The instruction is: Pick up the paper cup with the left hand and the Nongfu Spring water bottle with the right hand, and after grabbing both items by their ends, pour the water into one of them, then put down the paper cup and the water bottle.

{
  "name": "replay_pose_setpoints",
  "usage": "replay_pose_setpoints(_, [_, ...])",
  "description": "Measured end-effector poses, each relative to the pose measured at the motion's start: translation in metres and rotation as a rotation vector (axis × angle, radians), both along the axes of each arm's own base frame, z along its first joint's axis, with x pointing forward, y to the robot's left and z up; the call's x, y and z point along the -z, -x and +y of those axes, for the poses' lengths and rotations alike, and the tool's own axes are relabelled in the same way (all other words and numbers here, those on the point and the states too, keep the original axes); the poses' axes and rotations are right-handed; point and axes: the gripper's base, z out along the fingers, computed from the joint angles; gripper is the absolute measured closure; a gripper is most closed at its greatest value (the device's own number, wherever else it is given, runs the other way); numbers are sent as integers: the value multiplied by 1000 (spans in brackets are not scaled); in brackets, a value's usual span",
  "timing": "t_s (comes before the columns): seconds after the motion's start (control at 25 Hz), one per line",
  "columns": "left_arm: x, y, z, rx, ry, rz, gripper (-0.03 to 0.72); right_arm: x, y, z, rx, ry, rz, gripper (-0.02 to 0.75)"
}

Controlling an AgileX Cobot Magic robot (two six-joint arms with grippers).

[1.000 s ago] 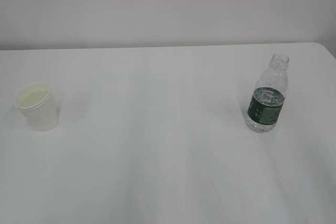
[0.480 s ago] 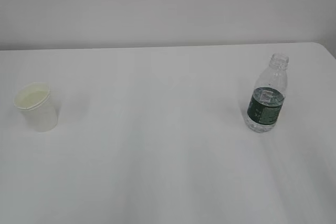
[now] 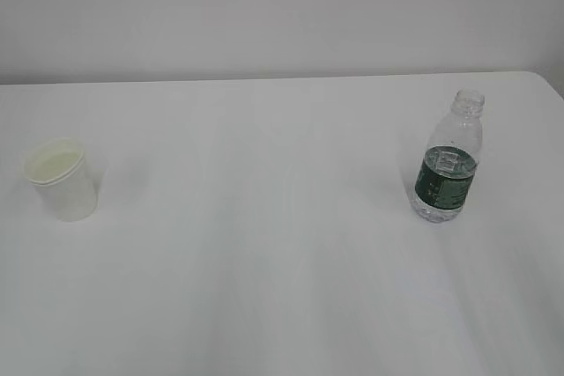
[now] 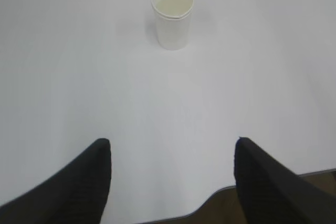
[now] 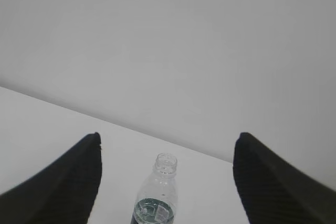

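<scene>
Nongfu Spring water bottle (image 3: 448, 161) and paper cup (image 3: 62, 179) share a broad white table (image 3: 264, 244), which fills most of every view but my right wrist's, with a plain pale wall (image 3: 282, 6) behind it. Nothing I can see has shifted on that table since a second ago: both things stand where they stood, upright, well apart from each other, the bottle far to the right and the cup far to the left

The bottle is the taller of the two. It is clear and ribbed, with a dark green label band around its lower half, and its threaded neck is uncapped. From my right wrist I look at it from the front and slightly above, and it stands low in the middle of that view (image 5: 156, 198), framed between my two black fingers (image 5: 63, 187). My right hand (image 5: 168, 145) has its jaws spread wide with nothing in them, clear of the bottle

The cup is white and tapered, with a rolled rim and a cream inside. From my left wrist it stands far ahead of me near the top of the view (image 4: 172, 17). My left hand (image 4: 172, 148) also hangs with jaws spread wide and empty, well short of the cup, over the near edge of the table. Neither of my arms shows in the exterior view, as before
</scene>
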Motion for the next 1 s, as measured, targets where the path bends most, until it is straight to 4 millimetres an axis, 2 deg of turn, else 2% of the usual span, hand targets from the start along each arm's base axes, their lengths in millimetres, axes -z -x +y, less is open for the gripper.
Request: replay_pose_setpoints(1.0, [0,0,0,0,0,-3,165,0,0,0,0,-7,2,145])
